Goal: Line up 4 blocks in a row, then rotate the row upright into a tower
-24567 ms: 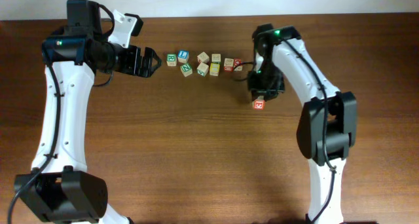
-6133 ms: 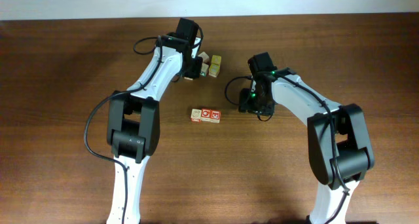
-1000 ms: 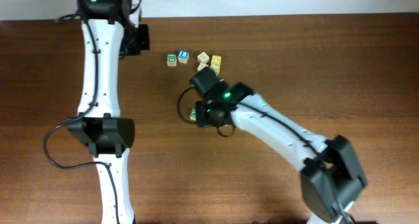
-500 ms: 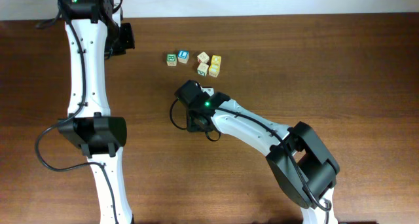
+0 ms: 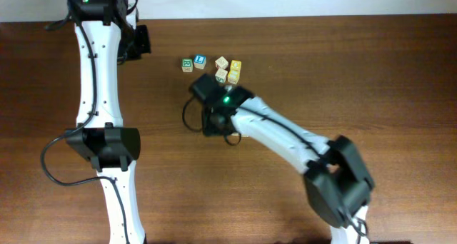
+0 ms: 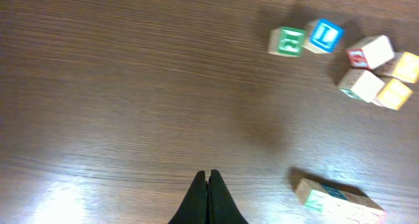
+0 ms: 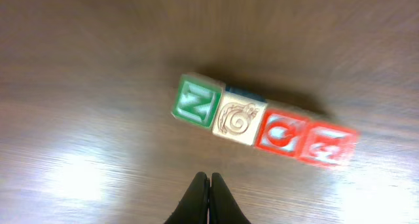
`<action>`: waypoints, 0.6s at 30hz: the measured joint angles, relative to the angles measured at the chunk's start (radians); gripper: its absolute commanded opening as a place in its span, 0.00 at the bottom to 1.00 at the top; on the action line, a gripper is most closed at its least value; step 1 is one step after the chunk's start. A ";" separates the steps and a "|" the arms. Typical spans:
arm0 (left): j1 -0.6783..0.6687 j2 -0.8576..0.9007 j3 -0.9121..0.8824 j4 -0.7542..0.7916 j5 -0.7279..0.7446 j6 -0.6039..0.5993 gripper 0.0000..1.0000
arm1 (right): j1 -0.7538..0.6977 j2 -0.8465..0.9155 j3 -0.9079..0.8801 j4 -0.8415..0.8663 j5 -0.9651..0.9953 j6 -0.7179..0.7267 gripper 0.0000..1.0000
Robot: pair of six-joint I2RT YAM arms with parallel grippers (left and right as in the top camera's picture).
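- The blocks (image 7: 239, 119) form one straight row, faces touching: a green "N" block (image 7: 194, 103), a swirl-printed block, then two red-printed blocks (image 7: 283, 133).
- The row lies on the table (image 5: 400, 73) near the loose cluster of cubes (image 5: 221, 75), on the side of the cluster facing the arm bases. In the overhead view the right arm hides it.
- Packed end to end, the four blocks probably act as one bar, so a single push can turn them all.
- The right gripper (image 7: 204, 179) has its fingers pressed together on nothing. This gives one narrow pushing tip.
- That tip is in the air, higher than the row. The wrist view is blurred, but there is no contact.
- The left gripper (image 6: 208, 178) is likewise closed and empty. It hangs well apart from the cluster, on the side away from the right arm, presumably to leave that arm room.
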 measured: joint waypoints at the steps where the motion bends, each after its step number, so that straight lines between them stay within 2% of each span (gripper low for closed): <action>1: -0.013 0.000 0.000 0.000 0.013 0.000 0.00 | -0.031 -0.040 0.023 -0.021 -0.021 -0.012 0.07; 5: -0.071 0.000 -0.046 0.002 0.038 0.000 0.00 | -0.187 -0.110 0.043 -0.127 -0.143 -0.090 0.06; 9: -0.117 0.000 -0.167 0.003 0.047 0.000 0.00 | -0.299 -0.109 -0.050 -0.132 -0.203 -0.158 0.04; 12: -0.124 0.000 -0.271 0.033 0.053 0.000 0.00 | -0.328 -0.106 -0.162 -0.070 -0.235 -0.182 0.05; 15: -0.123 0.000 -0.415 0.085 0.053 0.000 0.00 | -0.343 -0.103 -0.300 0.061 -0.289 -0.198 0.04; 18: -0.123 0.000 -0.526 0.132 0.064 0.008 0.00 | -0.344 -0.102 -0.369 0.148 -0.320 -0.197 0.04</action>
